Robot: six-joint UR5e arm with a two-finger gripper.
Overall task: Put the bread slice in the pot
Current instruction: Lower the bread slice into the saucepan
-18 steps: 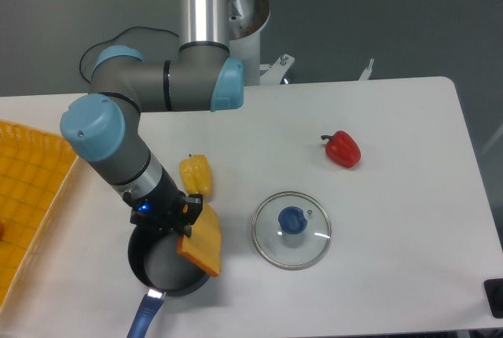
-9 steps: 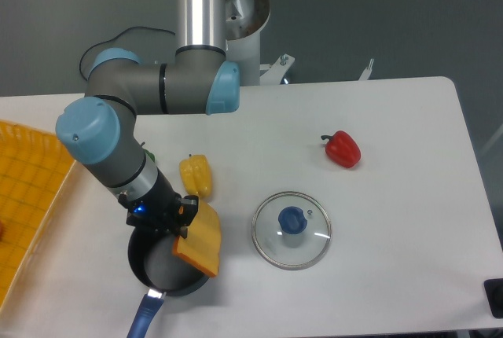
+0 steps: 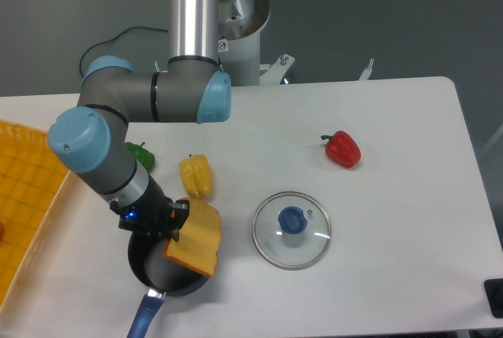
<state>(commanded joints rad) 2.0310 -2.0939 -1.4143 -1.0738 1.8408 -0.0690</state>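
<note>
1. The gripper (image 3: 174, 225) hangs low over the near-left part of the table (image 3: 393, 196), with the arm's wrist above it hiding most of the fingers. It is clenched on the slice (image 3: 193, 237), gripping it at the slice's far-left edge.

2. The slice sticks out from the gripper toward the right and near side. It is tilted, with its yellow-orange face turned up and its crust edge showing along the near side. Its long axis runs roughly from far-right to near-left.

3. The pot (image 3: 161, 263) sits directly under the gripper, slightly to its near side. The slice overlaps the pot's right rim: its near-left part is over the grey inside, while its far-right part overhangs the table beyond the rim. Whether the slice touches the rim cannot be told from this view.

4. The relation that matters is that the pot's centre lies to the left and near side of the slice's middle. In my judgement, the slice must shift a little that way, or tip down on its left end, before it can drop wholly inside.

5. The pot's blue handle (image 3: 145, 316) points toward the near edge, clear of the slice.

6. Farther out, a yellow pepper (image 3: 196, 176) lies just beyond the gripper on the far side. The lid (image 3: 291, 229) lies to the right of the pot, apart from it.
</note>
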